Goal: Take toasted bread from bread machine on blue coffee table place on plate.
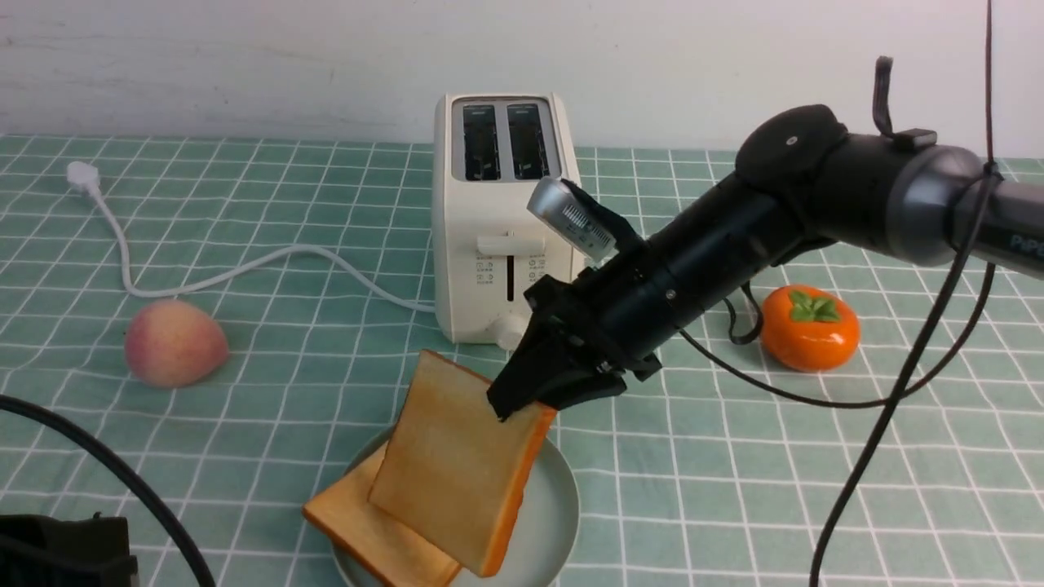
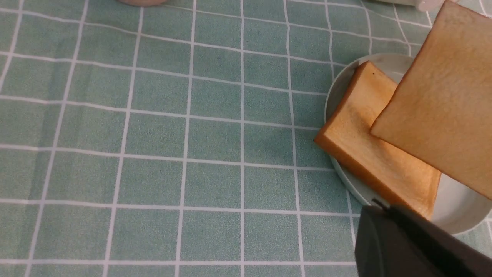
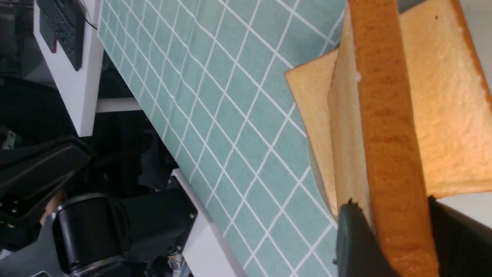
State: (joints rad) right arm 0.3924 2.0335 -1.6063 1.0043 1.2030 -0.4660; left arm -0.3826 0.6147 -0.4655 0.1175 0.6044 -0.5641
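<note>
Two slices of toast are seen at the plate (image 1: 548,522) on the worktop (image 1: 693,505), which is covered by a green cloth with a white grid. The lower slice (image 1: 383,522) is laid on the plate, with one corner reaching past the rim. The upper slice (image 1: 461,465) is held or propped at a steep tilt above it, partly covering it.

The upper corner of the tilted slice is set between the fingers of the right end effector (image 1: 522,403). A finger is seen on each side of the bread in the right wrist view, but whether it is being pinched or has been let go cannot be told. The left end effector (image 2: 380,209) is pressed together, and is seen near the plate's rim in the left wrist view.

The toaster (image 1: 510,220) is placed upright beyond the plate, its two dark slots facing up. Its white cord (image 1: 236,269) is stretched out to the left. A peach (image 1: 175,342) is placed left of the toaster, and an orange persimmon (image 1: 810,328) is placed to its right, beyond the right arm's fingers.
</note>
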